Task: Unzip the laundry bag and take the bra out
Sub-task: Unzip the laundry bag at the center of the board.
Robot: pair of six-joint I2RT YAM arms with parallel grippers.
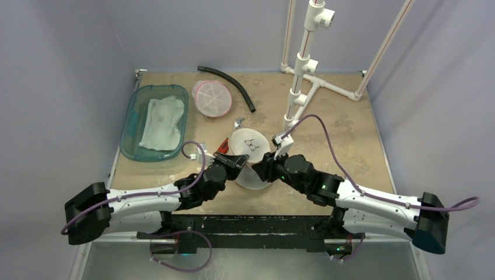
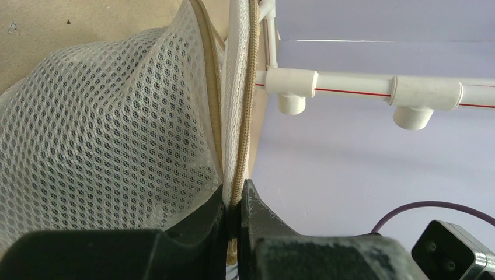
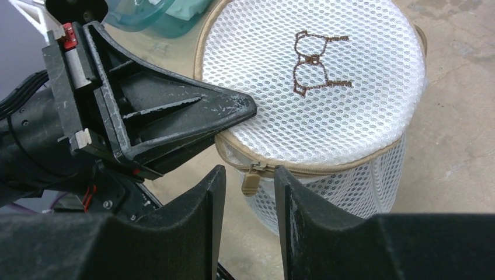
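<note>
1. Black fingers of the right gripper stand parted, close up in its wrist view. The tan zipper pull hangs in the gap between them, and neither pad seems to touch it.
2. Just beyond those fingertips stands the white mesh laundry bag, an upright round drum with its zipper closed under the tan-edged top.
3. Farther past the right fingers, a brown bra outline is stitched on the top panel. The bra itself can't be made out through the mesh.
4. The left gripper is clamped tight on the bag's tan rim piping, which rises straight up from between its fingers.
5. A white pipe frame stands beyond the left fingers.
6. Seen from overhead, a teal tub holding a pale cloth sits well apart from the left fingers.
</note>
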